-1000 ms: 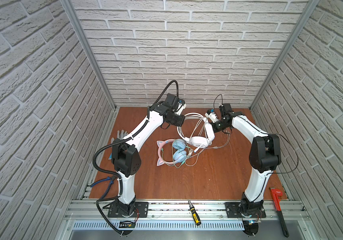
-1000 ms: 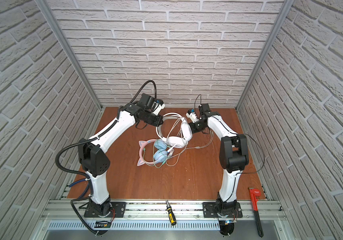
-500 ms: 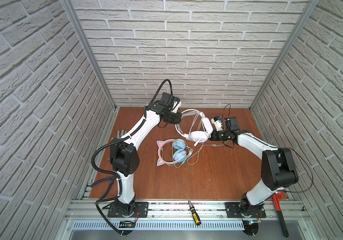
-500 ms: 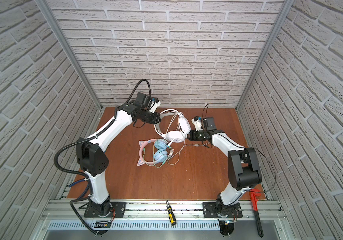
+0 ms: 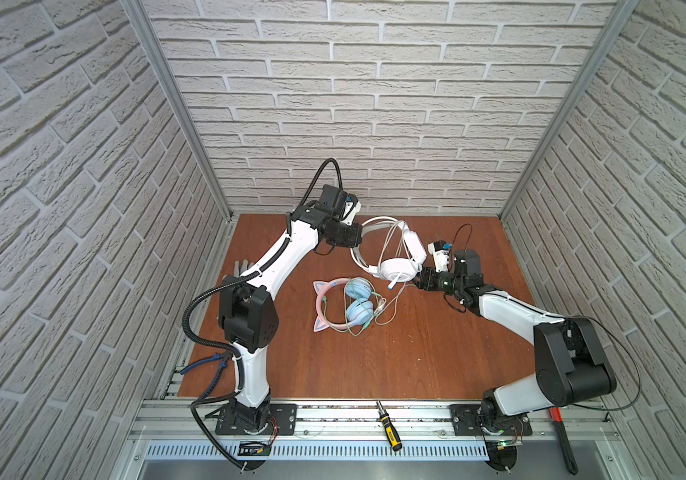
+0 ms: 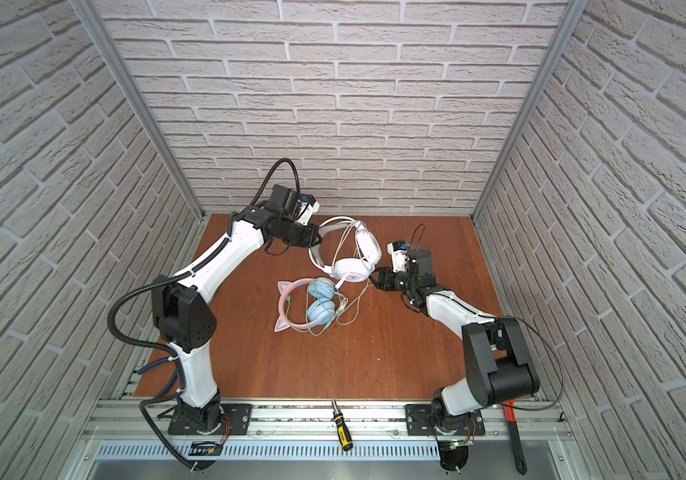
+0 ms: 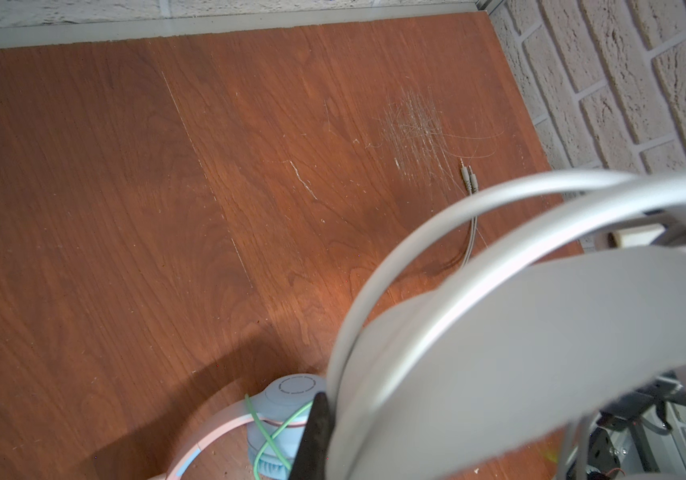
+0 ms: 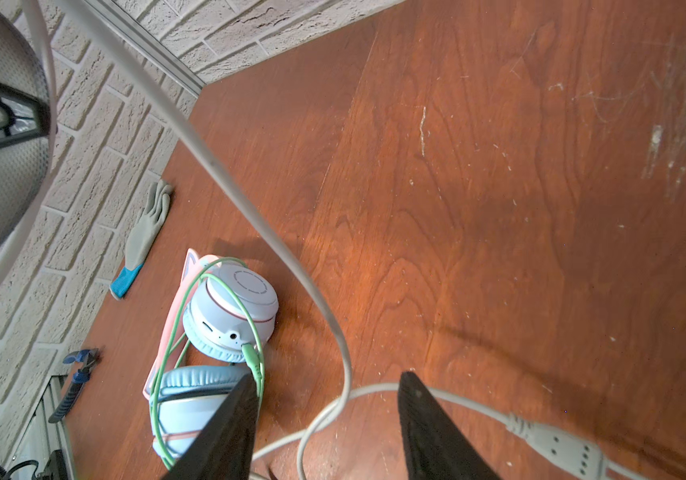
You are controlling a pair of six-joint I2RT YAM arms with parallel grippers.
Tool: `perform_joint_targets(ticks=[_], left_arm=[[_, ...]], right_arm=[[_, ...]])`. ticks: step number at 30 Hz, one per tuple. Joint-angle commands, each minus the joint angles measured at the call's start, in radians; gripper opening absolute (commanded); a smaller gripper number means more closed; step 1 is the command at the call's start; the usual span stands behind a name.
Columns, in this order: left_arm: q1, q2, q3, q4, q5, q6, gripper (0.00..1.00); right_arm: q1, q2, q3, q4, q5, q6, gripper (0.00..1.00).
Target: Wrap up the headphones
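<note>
The white headphones [image 5: 397,270] [image 6: 351,268] hang above the back of the table, and my left gripper [image 5: 357,241] [image 6: 317,240] is shut on their headband [image 7: 499,332]. Their white cable [image 8: 345,365] drops to the table and loops under the gap of my right gripper [image 8: 328,376] [image 5: 417,283], which is open and holds nothing. The cable's plugs [image 7: 468,176] lie on the wood. The pink cat-ear headphones [image 5: 357,309] [image 6: 320,311] [image 8: 235,307] with blue cups and green cable lie flat mid-table, in front of the white pair.
A grey glove [image 5: 245,266] [image 8: 146,232] lies by the left wall, with blue pliers [image 5: 212,365] nearer the front. A screwdriver [image 5: 389,426] and a red tool [image 5: 563,440] with a black handle rest on the front rail. The cable's inline remote [image 8: 557,444] lies beside my right gripper.
My right gripper has let go near the headband, opened, and swung down and forward to beside the white ear cup. My left gripper has carried the white headphones slightly back.
</note>
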Motion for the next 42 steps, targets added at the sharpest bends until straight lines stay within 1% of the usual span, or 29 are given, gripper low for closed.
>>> perform_joint_targets(ticks=[1,4,7,9,11,15,19,23,31,36,40,42], left_arm=[[0.008,-0.044,0.001,0.077,0.055,-0.034,0.0],[0.009,-0.049,-0.001,0.081,0.047,-0.043,0.0],[0.012,-0.049,0.005,0.087,0.048,-0.059,0.0],[0.014,-0.046,0.014,0.092,0.05,-0.072,0.0],[0.02,-0.043,0.03,0.093,0.049,-0.081,0.0],[0.035,-0.041,0.061,0.102,0.052,-0.109,0.0],[0.058,-0.041,0.062,0.148,0.058,-0.171,0.0],[0.081,-0.033,0.072,0.196,0.07,-0.23,0.0],[0.088,0.004,0.125,0.202,0.059,-0.259,0.0],[0.099,0.006,0.128,0.198,0.049,-0.273,0.0],[0.1,0.011,0.126,0.199,0.07,-0.277,0.0],[0.1,0.011,0.123,0.197,0.076,-0.278,0.0]], right_arm=[[0.017,0.075,0.048,0.138,0.013,0.06,0.56],[0.053,0.149,0.099,0.145,0.011,0.068,0.51],[0.09,0.207,0.115,0.194,0.01,0.098,0.48],[0.107,0.246,0.123,0.227,-0.005,0.134,0.42],[0.119,0.267,0.121,0.239,-0.012,0.15,0.39],[0.131,0.261,0.071,0.255,-0.006,0.162,0.41],[0.131,0.242,0.021,0.239,-0.011,0.155,0.42],[0.13,0.223,-0.016,0.199,-0.02,0.132,0.46],[0.131,0.168,-0.059,0.084,-0.009,0.062,0.5],[0.13,0.154,-0.053,0.015,-0.019,0.027,0.5],[0.13,0.144,-0.06,0.01,-0.01,0.024,0.45],[0.129,0.13,-0.065,0.026,0.005,0.035,0.46]])
